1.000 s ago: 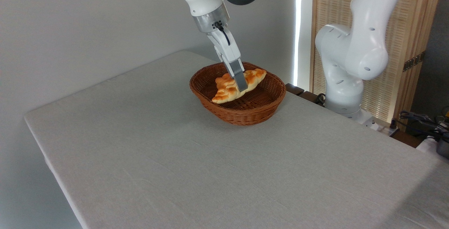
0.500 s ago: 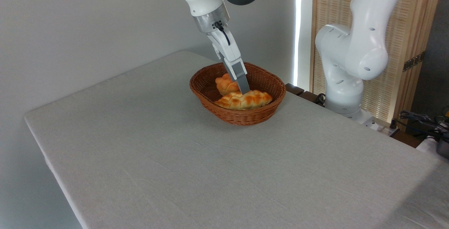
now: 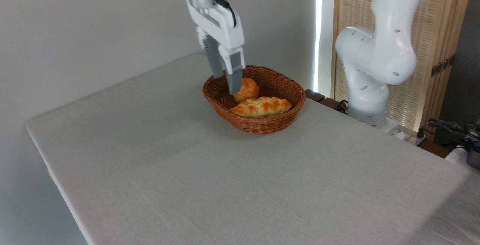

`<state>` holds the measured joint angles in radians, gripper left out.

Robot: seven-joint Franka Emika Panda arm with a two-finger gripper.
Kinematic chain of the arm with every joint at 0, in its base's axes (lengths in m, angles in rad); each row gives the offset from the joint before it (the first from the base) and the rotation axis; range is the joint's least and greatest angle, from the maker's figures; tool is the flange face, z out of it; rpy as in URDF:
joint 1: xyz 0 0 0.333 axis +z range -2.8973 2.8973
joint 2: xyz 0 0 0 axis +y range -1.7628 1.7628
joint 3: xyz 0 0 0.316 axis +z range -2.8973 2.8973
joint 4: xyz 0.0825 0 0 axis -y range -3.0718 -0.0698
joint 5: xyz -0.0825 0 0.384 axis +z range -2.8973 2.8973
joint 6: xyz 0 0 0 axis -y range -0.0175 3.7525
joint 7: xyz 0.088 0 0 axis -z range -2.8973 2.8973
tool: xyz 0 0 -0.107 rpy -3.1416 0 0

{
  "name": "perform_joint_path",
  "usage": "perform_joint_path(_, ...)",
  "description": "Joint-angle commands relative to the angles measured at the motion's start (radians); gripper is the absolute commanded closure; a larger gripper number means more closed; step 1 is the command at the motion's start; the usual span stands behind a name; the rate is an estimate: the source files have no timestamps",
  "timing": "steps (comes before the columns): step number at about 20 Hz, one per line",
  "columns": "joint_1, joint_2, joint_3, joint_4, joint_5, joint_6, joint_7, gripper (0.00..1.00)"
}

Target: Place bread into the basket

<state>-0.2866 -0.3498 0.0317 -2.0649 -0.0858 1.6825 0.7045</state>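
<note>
The braided golden bread [image 3: 261,106] lies lengthwise inside the brown wicker basket [image 3: 262,125], along its near wall. Behind it in the same basket sits a small round golden bun [image 3: 246,89]. My gripper [image 3: 226,83] hangs over the basket's left rim, fingers pointing down and spread apart, open with nothing between them. The nearer finger [image 3: 234,76] stands in front of the bun's left side and hides a little of it. The bread is free of the gripper.
The basket stands at the far side of a grey cloth-covered table [image 3: 225,185]. The arm's white base [image 3: 369,80] rises past the table's right rear edge, before a slatted wooden screen. Cables and dark gear lie at far right [image 3: 457,132].
The bread was let go and dropped from the gripper into the basket. The gripper then rose, shifted left and turned, its fingers now apart over the left rim.
</note>
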Motion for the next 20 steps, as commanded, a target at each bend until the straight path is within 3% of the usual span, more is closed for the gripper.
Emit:
perform_joint_path(1, 0.006, 0.190, 0.083, 0.240, 0.000, -0.015, 0.001, 0.00)
perform_joint_path(4, 0.006, 0.290, 0.131, 0.374, -0.006, -0.015, 0.004, 0.00)
perform_joint_path(7, 0.006, 0.370, 0.139, 0.454, 0.001, -0.015, 0.009, 0.00)
perform_joint_path(10, 0.010, 0.368, 0.139, 0.460, 0.003, -0.015, 0.012, 0.00)
perform_joint_path(12, 0.053, 0.359, 0.135, 0.462, 0.001, -0.017, 0.016, 0.00)
perform_joint_path(13, 0.096, 0.357, 0.123, 0.462, 0.000, -0.021, 0.021, 0.00)
perform_joint_path(16, 0.167, 0.354, 0.105, 0.463, -0.005, -0.056, 0.094, 0.00)
perform_joint_path(20, 0.233, 0.357, -0.004, 0.477, 0.000, -0.055, 0.025, 0.00)
